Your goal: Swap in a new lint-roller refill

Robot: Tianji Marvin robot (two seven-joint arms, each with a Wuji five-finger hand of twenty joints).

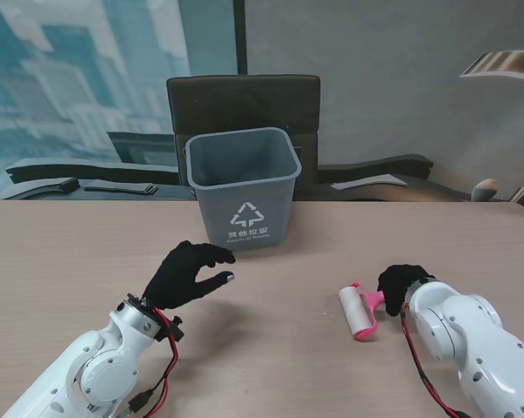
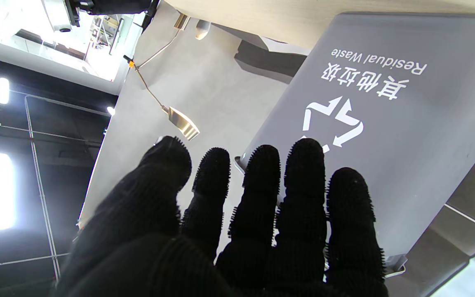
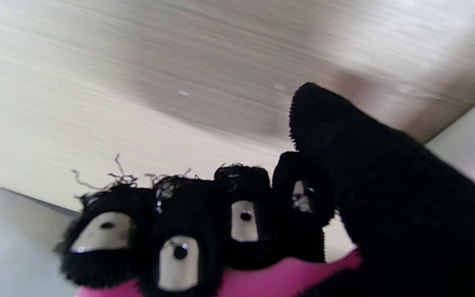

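A lint roller (image 1: pixel 358 311) with a white roll and a pink frame lies on the table at the right. My right hand (image 1: pixel 401 284), in a black glove, is shut on its pink handle (image 3: pixel 258 282); the curled fingers (image 3: pixel 243 218) wrap over the handle in the right wrist view. My left hand (image 1: pixel 185 273) hovers over the table near the bin's front, fingers spread and slightly curved, holding nothing. The left wrist view shows its fingers (image 2: pixel 262 206) pointing at the bin wall. No spare refill shows in any view.
A grey waste bin (image 1: pixel 243 183) with a white recycling mark stands at the middle far side of the wooden table (image 1: pixel 62 261). A dark chair (image 1: pixel 243 100) sits behind it. Red and black cables (image 1: pixel 162 366) hang from my left wrist.
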